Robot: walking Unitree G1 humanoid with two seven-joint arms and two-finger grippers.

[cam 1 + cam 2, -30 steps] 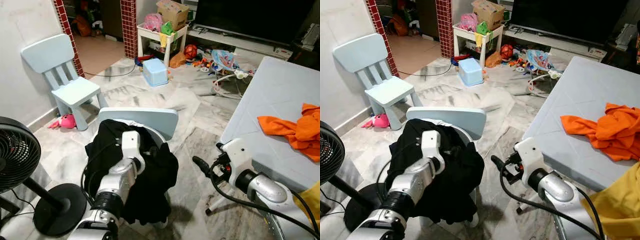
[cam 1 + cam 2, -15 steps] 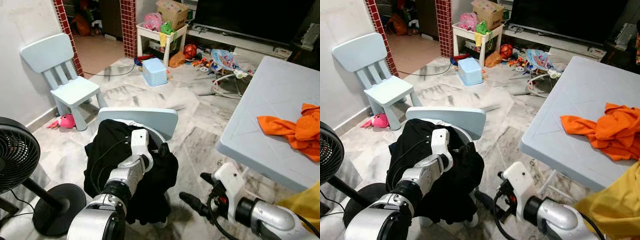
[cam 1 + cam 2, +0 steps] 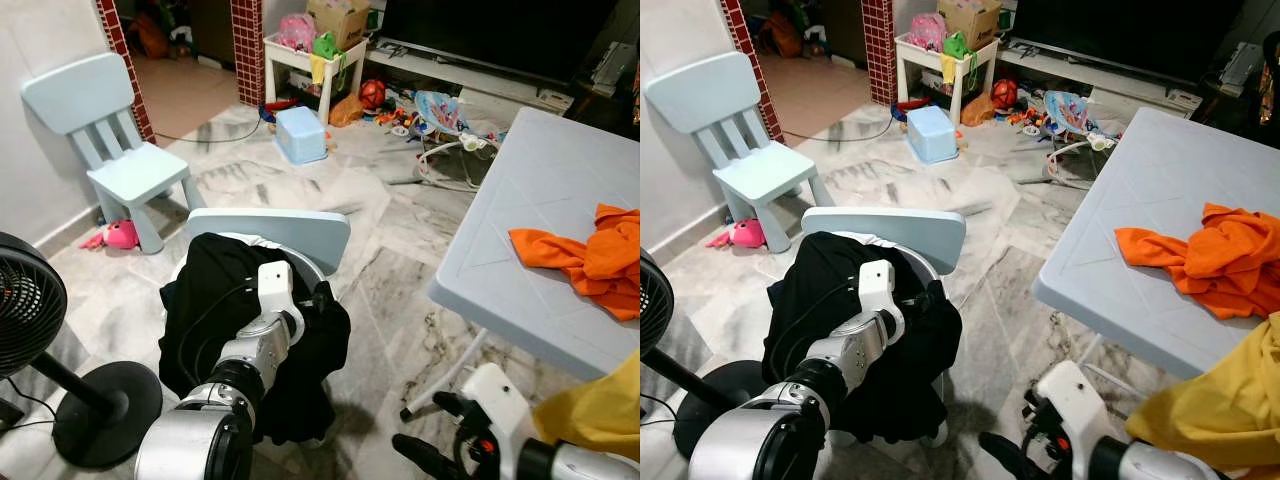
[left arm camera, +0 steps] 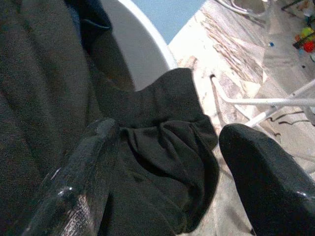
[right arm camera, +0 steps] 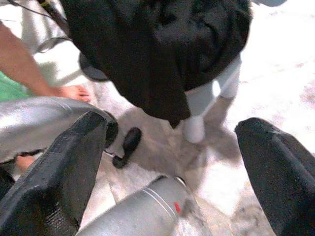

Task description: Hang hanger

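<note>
A black garment [image 3: 230, 330] lies heaped over the seat of a small light-blue chair [image 3: 275, 228] right in front of me. My left gripper [image 3: 320, 298] rests at the garment's right edge. In the left wrist view the left gripper [image 4: 170, 132] is open, its fingers [image 4: 93, 162] standing on either side of a bunched fold of the black cloth [image 4: 167, 147]. My right gripper [image 3: 422, 455] hangs over the floor beside the table leg. It is open, and in the right wrist view the right gripper [image 5: 172, 147] faces the chair's legs and the hanging garment [image 5: 157, 49].
A white table [image 3: 530, 240] on the right carries an orange cloth [image 3: 590, 255]; a yellow cloth [image 3: 600, 410] hangs at the lower right. A black fan [image 3: 30, 310] stands on the left, a second light-blue chair [image 3: 110, 150] behind it. A person's bare foot [image 5: 74, 92] is near the chair.
My right arm has moved from beside the table edge back toward me. The left gripper has shifted slightly along the black garment. The camera has moved a little.
</note>
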